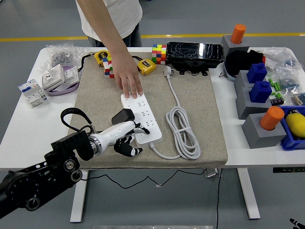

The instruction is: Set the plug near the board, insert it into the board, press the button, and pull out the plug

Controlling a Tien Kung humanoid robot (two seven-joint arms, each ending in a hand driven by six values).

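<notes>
The black plug point(123, 116) is plugged into the white power strip point(141, 117), overhanging its left edge, as far as I can see. The robot's left hand point(126, 138) lies low beside it at the strip's near left corner, wrist flat, fingers curled loosely toward the strip; whether they actually grip the plug I cannot tell. A person's hand point(129, 82) presses on the strip's far end, probably to keep it from sliding. The strip's white cable point(183, 131) lies coiled to the right.
</notes>
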